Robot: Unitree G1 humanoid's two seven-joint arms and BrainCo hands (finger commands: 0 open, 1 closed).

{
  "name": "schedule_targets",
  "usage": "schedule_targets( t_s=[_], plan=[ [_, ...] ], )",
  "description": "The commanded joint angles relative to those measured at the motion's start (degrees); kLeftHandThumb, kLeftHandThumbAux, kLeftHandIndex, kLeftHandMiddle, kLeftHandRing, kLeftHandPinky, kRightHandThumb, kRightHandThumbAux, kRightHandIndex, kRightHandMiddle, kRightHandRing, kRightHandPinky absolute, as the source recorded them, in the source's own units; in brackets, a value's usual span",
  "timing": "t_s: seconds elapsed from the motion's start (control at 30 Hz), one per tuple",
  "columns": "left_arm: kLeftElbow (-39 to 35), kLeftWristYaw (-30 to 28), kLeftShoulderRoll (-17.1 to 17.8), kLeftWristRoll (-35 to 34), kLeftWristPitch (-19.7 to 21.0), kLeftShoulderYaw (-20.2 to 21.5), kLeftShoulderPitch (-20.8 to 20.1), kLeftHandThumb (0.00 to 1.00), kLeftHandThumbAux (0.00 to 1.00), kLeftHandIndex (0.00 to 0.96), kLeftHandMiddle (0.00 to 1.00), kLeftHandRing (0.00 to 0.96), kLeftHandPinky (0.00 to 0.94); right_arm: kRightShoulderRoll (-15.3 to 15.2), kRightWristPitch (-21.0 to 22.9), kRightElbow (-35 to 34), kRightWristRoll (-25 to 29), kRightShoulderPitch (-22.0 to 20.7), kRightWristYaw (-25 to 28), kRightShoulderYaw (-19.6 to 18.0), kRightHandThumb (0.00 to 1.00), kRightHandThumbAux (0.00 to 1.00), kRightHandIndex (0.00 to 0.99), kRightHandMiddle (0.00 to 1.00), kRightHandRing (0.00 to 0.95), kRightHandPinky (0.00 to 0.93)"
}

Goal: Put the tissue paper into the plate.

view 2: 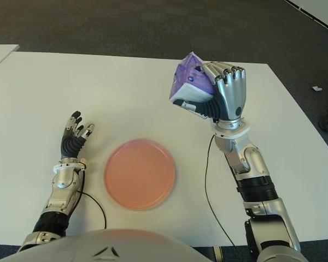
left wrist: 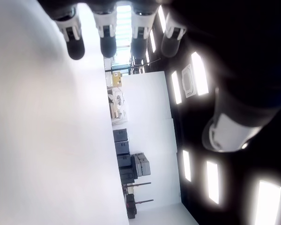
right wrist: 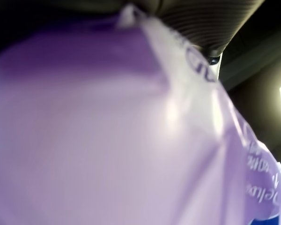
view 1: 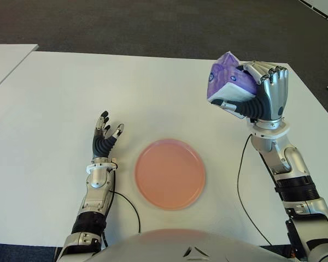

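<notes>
A white table (view 1: 153, 87) fills most of the scene, with dark floor beyond its far edge. On it, near the robot's body and about midway between the two arms, lies a round pink plate (view 1: 170, 173), shallow and with nothing in it. The right hand (view 1: 265, 93) is raised above the table on the right side, beyond and to the right of the plate, its fingers (view 1: 268, 73) curled tightly around the tissue paper (view 1: 227, 81), which sits against the palm and juts out toward the left. The tissue paper is a soft plastic-wrapped pack, purple with white areas and some print, its wrapper creased and drawn to a peak at the top; in the right wrist view the purple wrapper fills nearly the whole picture. The left hand (view 1: 105, 136) shows just left of the plate, fingers (left wrist: 107, 42) loosely spread and holding nothing.
</notes>
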Motion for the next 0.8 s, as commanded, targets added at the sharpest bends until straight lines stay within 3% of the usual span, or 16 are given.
schedule_targets(
  t_s=[0.03, 0.1, 0.2, 0.4, 0.53, 0.67, 0.8],
  plan=[
    [1.1, 0.7, -0.4, 0.8, 0.3, -0.1, 1.3, 0.097, 0.609, 0.027, 0.030, 0.019, 0.049, 3.1, -2.5, -1.8, 1.5, 0.2, 1.7, 1.0, 0.740, 0.711, 0.440, 0.868, 0.860, 0.851],
    [0.9, 0.7, -0.5, 0.8, 0.4, -0.2, 1.4, 0.099, 0.608, 0.027, 0.029, 0.019, 0.048, 3.9, -2.7, -2.5, 1.2, 0.7, 2.2, 1.0, 0.740, 0.711, 0.440, 0.867, 0.858, 0.848],
    [0.8, 0.6, -0.5, 0.8, 0.4, -0.2, 1.4, 0.099, 0.603, 0.027, 0.029, 0.019, 0.047, 5.7, -2.0, -7.2, -0.6, 5.4, 4.7, 2.4, 0.740, 0.711, 0.440, 0.859, 0.851, 0.843],
    [0.3, 0.4, -0.5, 0.8, 0.7, -0.4, 1.7, 0.099, 0.593, 0.028, 0.030, 0.021, 0.051, 6.5, -2.3, -11.4, -1.0, 10.6, 10.4, 3.9, 0.737, 0.712, 0.440, 0.850, 0.843, 0.853],
    [0.0, 0.3, -0.6, 0.9, 1.0, -0.5, 1.8, 0.105, 0.594, 0.031, 0.031, 0.021, 0.053, 6.6, -5.7, -9.0, -4.2, 12.4, 10.1, 7.3, 0.735, 0.713, 0.439, 0.853, 0.846, 0.855],
    [-0.3, -0.1, -0.7, 0.7, 1.4, -0.7, 1.9, 0.112, 0.600, 0.030, 0.030, 0.019, 0.052, 4.6, -11.3, -4.2, -4.8, 11.8, 12.3, 11.2, 0.736, 0.713, 0.439, 0.852, 0.844, 0.851],
    [-0.6, -0.1, -0.8, 0.7, 1.7, -0.8, 2.0, 0.117, 0.606, 0.028, 0.030, 0.019, 0.050, 3.8, -14.0, -1.7, -6.5, 11.7, 12.3, 12.6, 0.739, 0.713, 0.439, 0.849, 0.842, 0.849]
  ],
)
